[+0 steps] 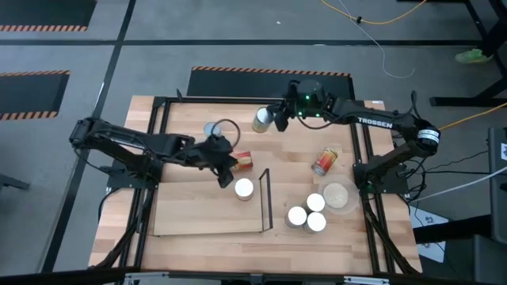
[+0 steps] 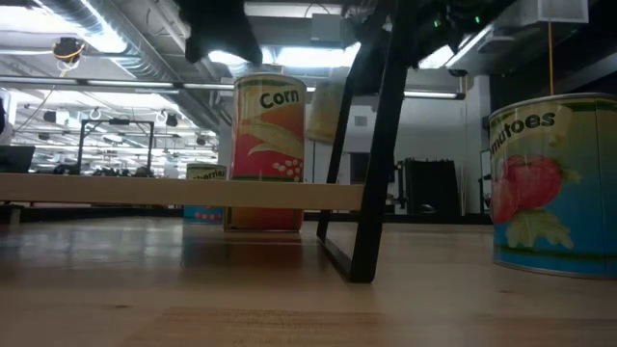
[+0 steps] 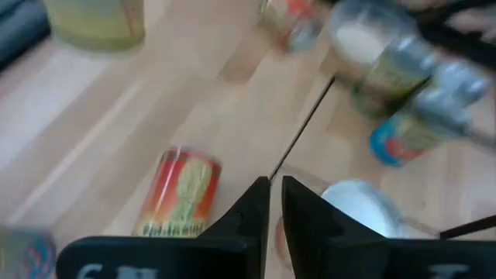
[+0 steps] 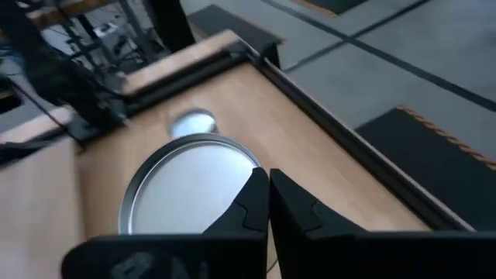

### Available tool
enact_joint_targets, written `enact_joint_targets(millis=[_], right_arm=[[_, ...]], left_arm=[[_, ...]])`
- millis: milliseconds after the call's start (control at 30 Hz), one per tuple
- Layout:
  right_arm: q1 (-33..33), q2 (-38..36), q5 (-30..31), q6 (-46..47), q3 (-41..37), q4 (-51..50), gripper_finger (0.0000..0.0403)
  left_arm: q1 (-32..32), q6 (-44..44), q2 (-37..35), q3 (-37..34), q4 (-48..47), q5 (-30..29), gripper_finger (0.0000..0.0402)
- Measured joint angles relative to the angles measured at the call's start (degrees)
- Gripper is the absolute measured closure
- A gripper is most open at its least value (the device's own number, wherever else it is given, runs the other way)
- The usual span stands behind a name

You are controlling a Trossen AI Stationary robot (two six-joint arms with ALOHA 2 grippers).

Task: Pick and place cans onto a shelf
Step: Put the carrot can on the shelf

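Observation:
The shelf is a pale board with a black upright frame at its right end. One white-topped corn can stands on it and also shows in the low view. A red can lies on its side just beyond the shelf's far edge. My left gripper is shut and empty above that spot, next to the red can. My right gripper is at the far middle, shut on a pale yellow can that shows raised in the low view. My right gripper meets the pale yellow can at the rim of its silvery top, on the side nearest the fingers. The fingers come from above, slanting down, and hide the place of contact. The can is lifted clear of the table.
A can stands at the far left with a dark ring beside it. Another red can lies on its side right of the frame. A beige dish and three upright cans sit at the near right.

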Motion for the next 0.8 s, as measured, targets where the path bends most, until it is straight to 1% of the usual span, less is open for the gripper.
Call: enact_joint_targets(millis=[167,233,433,533,600,800], right_arm=[[5.0,0.0,0.0,0.3,6.4,-3.5,0.0398],[7.7,0.0,0.0,2.1,8.3,-3.8,0.0398],[17.4,-0.1,0.3,6.3,11.2,-3.8,0.0398],[23.0,-0.1,2.8,8.1,11.4,-3.6,0.0398],[27.0,0.0,5.6,9.2,11.4,-3.9,0.0398],[37.9,1.3,14.2,10.8,11.4,-3.6,0.0398]], left_arm=[[0.0,4.4,-7.6,0.1,-0.9,0.0,0.0381],[0.0,6.0,-11.1,0.0,-2.5,0.1,0.0384],[-1.0,7.7,-20.6,0.1,-7.8,0.2,0.0392],[-2.6,7.5,-23.6,0.1,-10.1,-0.2,0.0395],[-4.0,7.4,-25.3,-0.1,-11.5,-0.7,0.0397],[-7.5,7.4,-26.7,0.0,-11.1,-4.2,0.0399]])
